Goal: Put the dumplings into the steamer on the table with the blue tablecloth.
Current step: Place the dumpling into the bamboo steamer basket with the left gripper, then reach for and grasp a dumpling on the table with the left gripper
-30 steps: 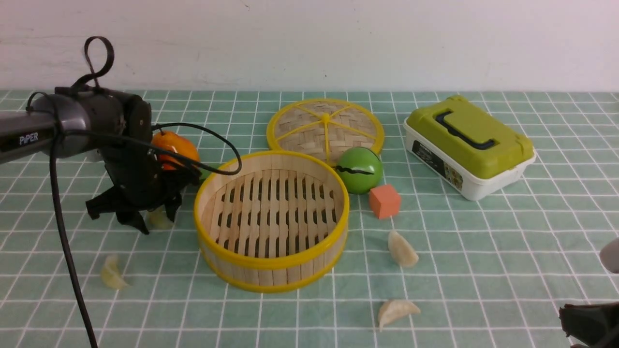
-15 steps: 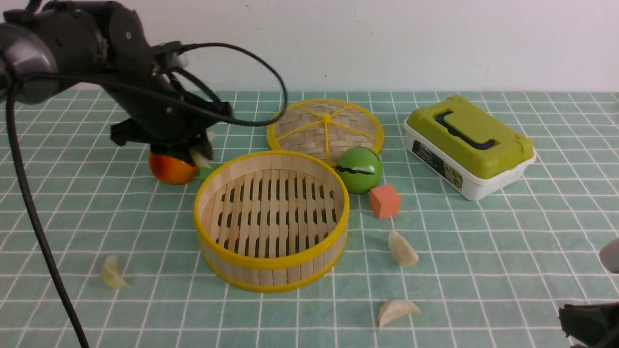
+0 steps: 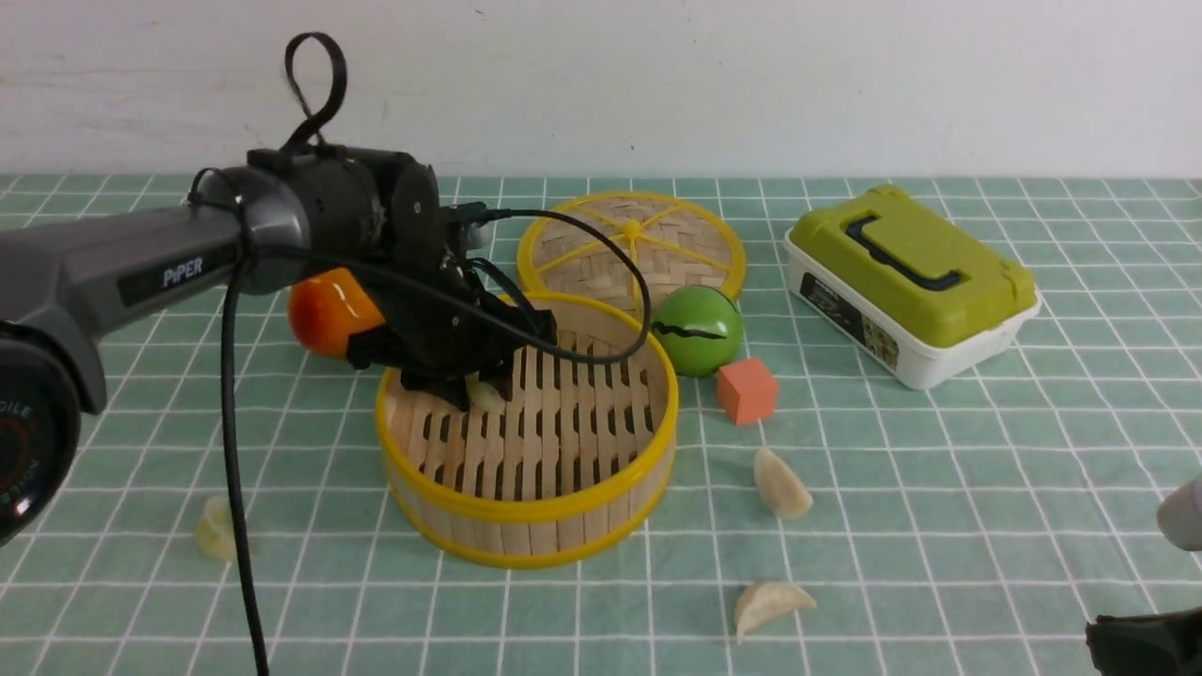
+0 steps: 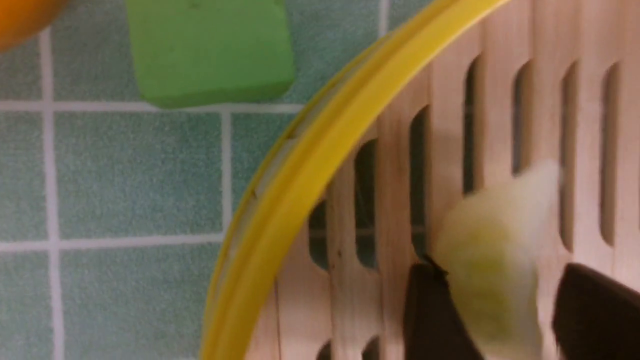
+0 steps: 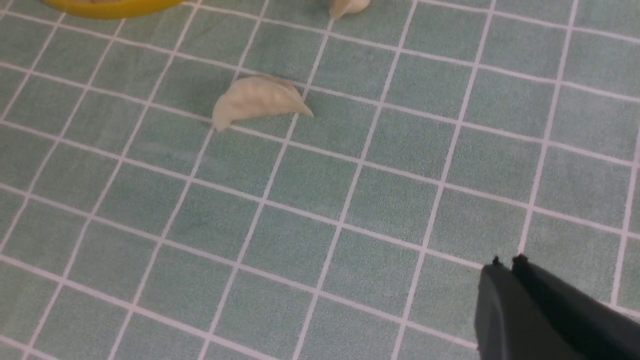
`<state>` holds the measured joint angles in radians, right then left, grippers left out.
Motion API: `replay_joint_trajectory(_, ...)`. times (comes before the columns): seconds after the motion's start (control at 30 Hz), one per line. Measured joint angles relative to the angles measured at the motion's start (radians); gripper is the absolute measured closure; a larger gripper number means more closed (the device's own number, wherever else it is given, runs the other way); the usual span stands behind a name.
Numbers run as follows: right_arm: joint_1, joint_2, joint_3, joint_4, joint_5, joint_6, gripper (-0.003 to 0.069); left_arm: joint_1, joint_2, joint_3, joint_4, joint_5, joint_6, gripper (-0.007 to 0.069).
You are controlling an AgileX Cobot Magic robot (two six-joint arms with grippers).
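The bamboo steamer [image 3: 526, 526] stands mid-table on the blue tablecloth [image 3: 939, 469]. My left gripper [image 3: 479, 390] hangs low inside its back left part, open. A blurred yellowish dumpling [image 4: 492, 250] lies between the fingers, against one of them and with a gap to the other, over the slats near the yellow rim [image 4: 300, 175]. Three dumplings lie on the cloth: front left [image 3: 218, 529], right of the steamer [image 3: 781, 484], and front right [image 3: 768, 603]. My right gripper [image 5: 507, 260] is shut and empty at the front right corner [image 3: 1141, 643], short of the front right dumpling [image 5: 257, 97].
A woven bamboo lid [image 3: 631, 244] lies behind the steamer. A green ball [image 3: 698, 330] and an orange cube [image 3: 747, 391] sit at its right. A green-lidded box [image 3: 911, 282] stands at the back right. An orange fruit [image 3: 324, 314] and a green block [image 4: 210, 50] sit left of the steamer.
My left arm rose from the cloth left of the steamer with a dumpling, swung right and came down inside the steamer. Its jaws are reopening. The right arm has barely moved.
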<state>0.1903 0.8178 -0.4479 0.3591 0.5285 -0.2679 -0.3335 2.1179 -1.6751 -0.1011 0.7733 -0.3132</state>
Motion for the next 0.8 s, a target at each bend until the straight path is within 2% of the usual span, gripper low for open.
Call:
replay_joint_trajectory(0.07,0.000,0.000,0.001,-0.001,0.001,0.000,0.0638,0.000,-0.022,0.001,-0.004,0.048,-0.005,0.0223)
replay_joint_trajectory(0.2,0.000,0.000,0.006,-0.001,0.000,0.000,0.0636,0.000,-0.143,0.009,0.038,0.113,-0.023,0.0211)
replay_joint_trajectory(0.33,0.000,0.000,0.007,-0.001,-0.004,0.000,0.0631,0.000,-0.346,0.058,0.141,0.197,-0.048,0.0209)
replay_joint_trajectory(0.43,0.000,0.000,0.007,0.001,-0.018,0.000,0.0627,0.001,-0.488,0.204,0.248,0.212,-0.128,0.0209)
replay_joint_trajectory(0.5,0.000,0.000,0.007,0.003,-0.031,0.000,0.0626,0.014,-0.537,0.328,0.291,0.183,-0.215,0.0209)
replay_joint_trajectory(0.57,0.000,0.000,0.007,0.003,-0.032,0.000,0.0624,0.054,-0.564,0.482,0.326,0.086,-0.335,0.0209)
replay_joint_trajectory(0.63,0.000,0.000,0.007,0.004,-0.032,0.000,0.0621,0.092,-0.560,0.569,0.335,0.018,-0.404,0.0209)
replay_joint_trajectory(0.7,0.000,0.000,0.007,0.006,-0.031,0.000,0.0618,0.144,-0.545,0.636,0.336,-0.041,-0.462,0.0209)
replay_joint_trajectory(0.8,0.000,0.000,0.007,0.007,-0.031,0.000,0.0618,0.204,-0.509,0.665,0.335,-0.095,-0.478,0.0209)
